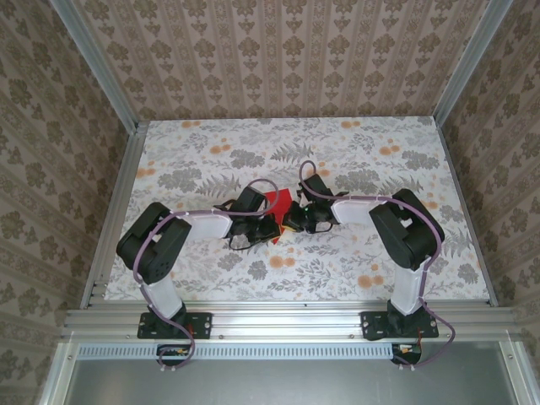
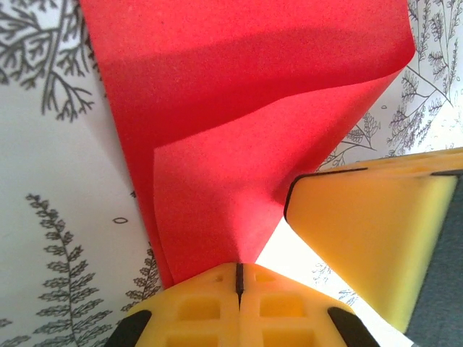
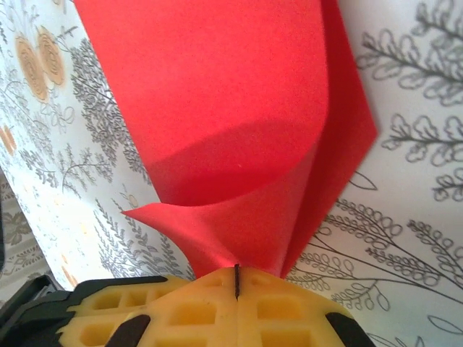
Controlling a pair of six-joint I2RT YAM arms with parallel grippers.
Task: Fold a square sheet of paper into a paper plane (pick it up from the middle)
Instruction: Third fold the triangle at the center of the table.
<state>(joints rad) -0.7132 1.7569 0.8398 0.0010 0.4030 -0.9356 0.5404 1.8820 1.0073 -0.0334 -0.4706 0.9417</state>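
– Left wrist: left claw (image 2: 238, 278) pinched shut on the square sheet of paper (image 2: 239, 144), one edge curling over.
– Right wrist adds the right claw (image 3: 236, 278), likewise clamped on it; top external places it mid-way across the counter (image 1: 363, 160).

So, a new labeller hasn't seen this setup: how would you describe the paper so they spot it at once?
Look at the middle of the floral table. The sheet of paper curls there, pinched between the left gripper and the right gripper. Its plain bright red stands out from the grey and orange print around it.
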